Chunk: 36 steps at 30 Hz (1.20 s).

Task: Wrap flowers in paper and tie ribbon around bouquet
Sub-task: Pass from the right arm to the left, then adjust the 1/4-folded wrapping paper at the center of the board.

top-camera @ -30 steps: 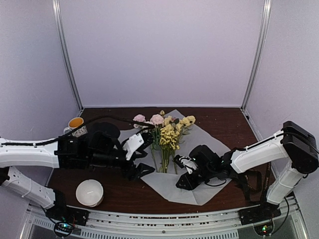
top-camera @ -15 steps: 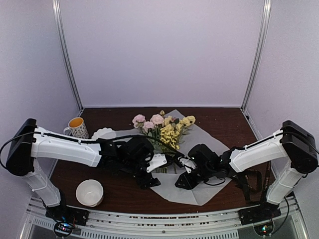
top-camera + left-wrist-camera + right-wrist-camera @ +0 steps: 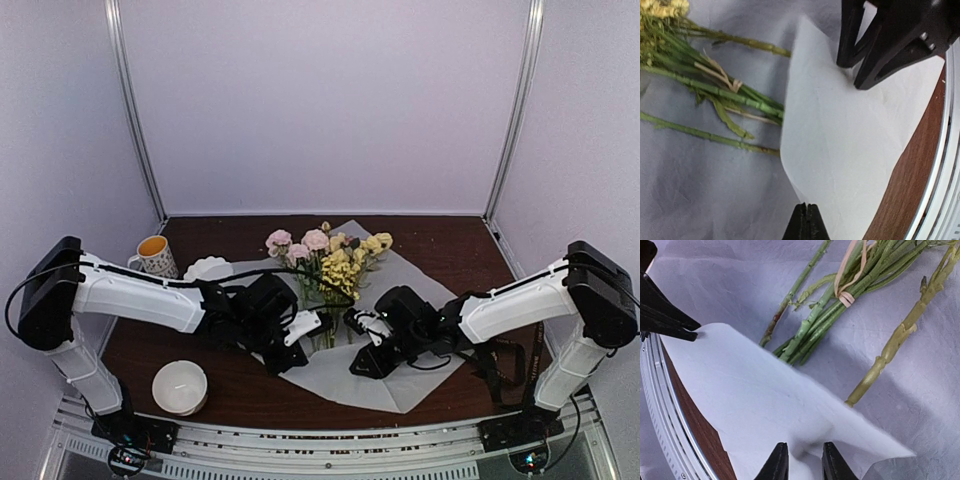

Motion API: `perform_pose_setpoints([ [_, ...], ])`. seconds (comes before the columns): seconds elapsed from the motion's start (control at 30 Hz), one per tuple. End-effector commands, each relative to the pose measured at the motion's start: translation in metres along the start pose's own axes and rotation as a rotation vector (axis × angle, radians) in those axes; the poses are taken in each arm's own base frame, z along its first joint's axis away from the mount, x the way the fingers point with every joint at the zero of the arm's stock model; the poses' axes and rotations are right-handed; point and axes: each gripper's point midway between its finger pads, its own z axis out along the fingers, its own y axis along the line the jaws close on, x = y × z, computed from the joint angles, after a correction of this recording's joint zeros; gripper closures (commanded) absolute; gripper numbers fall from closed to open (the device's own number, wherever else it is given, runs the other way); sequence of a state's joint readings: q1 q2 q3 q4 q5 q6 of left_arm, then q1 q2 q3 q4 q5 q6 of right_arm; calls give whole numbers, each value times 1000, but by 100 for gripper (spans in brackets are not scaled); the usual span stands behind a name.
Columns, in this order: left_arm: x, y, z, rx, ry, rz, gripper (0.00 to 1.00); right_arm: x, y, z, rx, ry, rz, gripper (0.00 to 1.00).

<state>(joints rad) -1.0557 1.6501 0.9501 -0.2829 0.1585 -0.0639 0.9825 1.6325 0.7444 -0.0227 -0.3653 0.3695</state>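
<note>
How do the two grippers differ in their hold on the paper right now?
Jaws: the left gripper is fully shut; the right gripper is part open with no paper gripped in it. Place: the left pinches a corner of the folded paper, the right only rests on it further along. Both are on the same flap, folded over the stem ends.

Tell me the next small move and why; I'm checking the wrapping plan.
Probably pull the folded flap of paper farther over the flower stems: only the left fingers pinch its edge, and it covers only the stem ends.
</note>
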Motion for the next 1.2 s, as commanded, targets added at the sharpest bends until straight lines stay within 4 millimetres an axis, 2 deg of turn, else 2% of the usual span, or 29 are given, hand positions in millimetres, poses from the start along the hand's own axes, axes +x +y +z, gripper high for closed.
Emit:
perform_pose_setpoints([
  [0.0,10,-2,3,37,-13,-92,100,-10,9,-4,-12,-9,-25,75],
  [0.17,24,20,4,-83,-20,-234,100,-20,16,-12,-23,-15,-45,75],
  [0.27,45,31,9,-143,2,-358,100,-32,31,-27,-57,-54,-68,75],
  [0.37,58,32,15,-146,7,-435,100,-36,48,-32,-78,-75,-109,74],
  [0.57,76,28,26,-129,36,-562,100,-26,98,-6,-198,-30,-128,74],
  [0.63,81,30,25,-146,38,-603,100,-28,108,2,-239,-38,-75,75],
  [0.83,87,34,18,-176,13,-677,100,-14,81,35,-140,22,50,77],
  [1.0,87,34,10,-181,-11,-691,100,-7,65,42,-69,49,66,78],
  [1.17,75,30,0,-153,-43,-665,100,2,50,49,5,99,55,78],
])
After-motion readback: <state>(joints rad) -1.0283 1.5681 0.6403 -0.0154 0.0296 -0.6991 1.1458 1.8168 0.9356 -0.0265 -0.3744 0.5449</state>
